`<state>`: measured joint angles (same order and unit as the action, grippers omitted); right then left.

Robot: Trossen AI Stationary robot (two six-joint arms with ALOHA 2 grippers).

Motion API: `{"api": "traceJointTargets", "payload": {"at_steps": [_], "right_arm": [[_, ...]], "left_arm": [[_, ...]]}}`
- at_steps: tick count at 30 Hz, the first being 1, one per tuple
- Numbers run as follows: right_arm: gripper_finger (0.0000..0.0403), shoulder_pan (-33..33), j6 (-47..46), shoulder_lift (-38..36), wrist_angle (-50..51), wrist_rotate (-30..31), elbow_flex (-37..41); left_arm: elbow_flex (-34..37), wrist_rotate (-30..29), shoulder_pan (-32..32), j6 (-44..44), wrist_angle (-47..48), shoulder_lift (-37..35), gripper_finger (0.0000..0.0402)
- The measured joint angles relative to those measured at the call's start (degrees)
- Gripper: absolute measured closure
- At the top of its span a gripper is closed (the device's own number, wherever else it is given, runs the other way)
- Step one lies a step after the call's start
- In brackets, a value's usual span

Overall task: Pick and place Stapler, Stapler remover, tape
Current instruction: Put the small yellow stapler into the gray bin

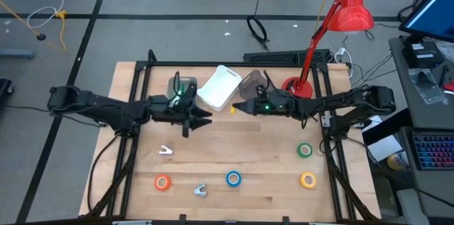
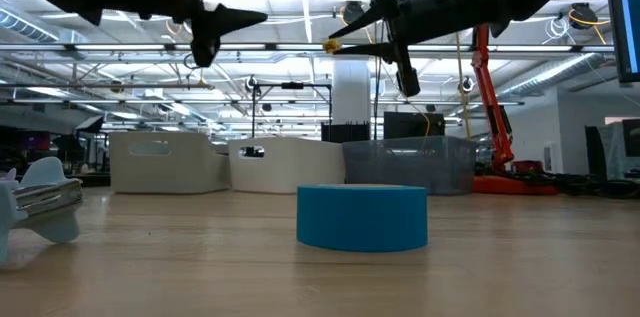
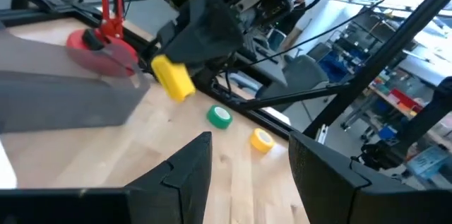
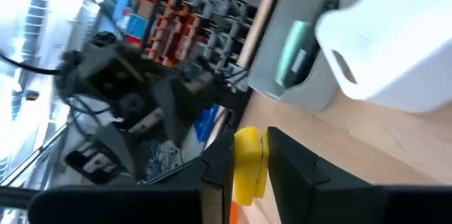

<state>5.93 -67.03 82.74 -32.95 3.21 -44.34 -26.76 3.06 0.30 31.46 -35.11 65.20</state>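
Right pincer (image 1: 236, 108) raised above the worktop (image 1: 234, 147), closed on a small yellow block-shaped object (image 4: 247, 164); left pincer (image 1: 206, 117) parted, empty, facing it; ring-shaped tape rolls with white cores, orange (image 1: 162, 182), blue (image 1: 233, 178), yellow (image 1: 308, 179), green (image 1: 305, 150), lie flat toward the near edge

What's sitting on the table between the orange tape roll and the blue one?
A small silver-grey stapler remover lies between the orange tape and the blue tape, seen in the high view.

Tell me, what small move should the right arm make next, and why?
Probably stay about where it is, so the left gripper can come and take the object: the right tool is shut on a small yellow object, held in the air beside the white bin.
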Motion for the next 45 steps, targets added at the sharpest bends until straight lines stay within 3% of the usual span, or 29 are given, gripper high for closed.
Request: {"api": "traceJointTargets", "payload": {"at_steps": [4, 17, 32, 40, 45], "right_arm": [[0.0342, 0.0, 2.36, 0.0, -3.4, -0.21, -0.02], [0.0342, -0.88, 5.34, 0.0, -6.29, -0.95, -0.02], [0.0342, -1.62, 6.41, 0.0, -5.79, -1.56, -0.02], [0.0345, -1.62, 6.52, -0.09, -6.62, -2.55, -0.02], [0.0354, -1.62, 6.65, -0.09, -6.56, -2.44, -0.02]], "left_arm": [[-0.6, 1.0, 0.0, 2.2, -4.22, 4.17, 0.0215], [-14.4, 7.92, 3.05, -0.19, -0.92, 16.24, 0.0215], [-14.44, 9.8, 5.62, 2.82, 3.26, 16.19, 0.0215], [-14.38, 17.83, 8.21, 6.6, 5.61, 16.25, 0.0215], [-14.36, 18.96, 9.04, 7.06, 4.51, 16.25, 0.0215]]}}
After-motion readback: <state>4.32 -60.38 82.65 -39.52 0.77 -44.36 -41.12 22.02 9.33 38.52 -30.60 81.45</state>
